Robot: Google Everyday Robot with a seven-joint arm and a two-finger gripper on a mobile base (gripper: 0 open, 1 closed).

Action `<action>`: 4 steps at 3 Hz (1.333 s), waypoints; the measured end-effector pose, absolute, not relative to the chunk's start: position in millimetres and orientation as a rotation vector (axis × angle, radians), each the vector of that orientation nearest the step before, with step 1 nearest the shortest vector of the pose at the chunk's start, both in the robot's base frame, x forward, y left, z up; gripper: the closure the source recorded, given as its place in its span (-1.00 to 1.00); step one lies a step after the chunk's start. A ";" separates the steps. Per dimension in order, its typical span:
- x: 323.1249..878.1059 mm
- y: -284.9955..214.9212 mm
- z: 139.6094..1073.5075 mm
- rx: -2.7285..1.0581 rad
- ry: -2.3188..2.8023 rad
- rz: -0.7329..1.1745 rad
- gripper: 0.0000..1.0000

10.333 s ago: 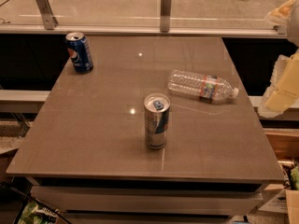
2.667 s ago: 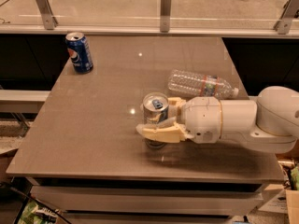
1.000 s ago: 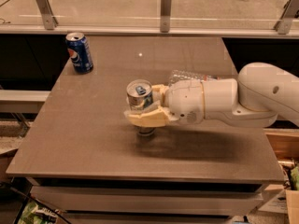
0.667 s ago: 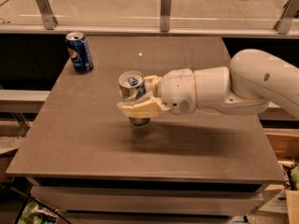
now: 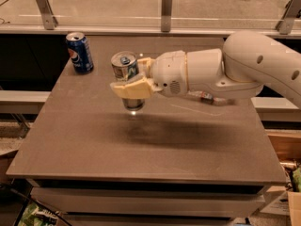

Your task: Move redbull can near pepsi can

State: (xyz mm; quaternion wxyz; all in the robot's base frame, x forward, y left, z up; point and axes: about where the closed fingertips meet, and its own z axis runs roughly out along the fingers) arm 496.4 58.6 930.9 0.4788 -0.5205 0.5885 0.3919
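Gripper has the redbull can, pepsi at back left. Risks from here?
1. The gripper is shut on the redbull can; releasing it tilted could topple this slim can.
2. The pepsi can stands near the table's back left edge; overshooting might knock it off.
3. The arm hangs over a lying bottle and may roll it.

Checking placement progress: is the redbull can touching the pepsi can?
No: the gripper, mid-table, holds the redbull can apart from the pepsi can, bare table between them.
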 end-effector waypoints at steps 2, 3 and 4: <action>545.8 66.5 956.6 -1.184 1.423 0.887 1.00; 573.1 73.4 963.3 -1.166 1.392 0.857 1.00; 598.8 86.6 968.2 -1.165 1.370 0.830 1.00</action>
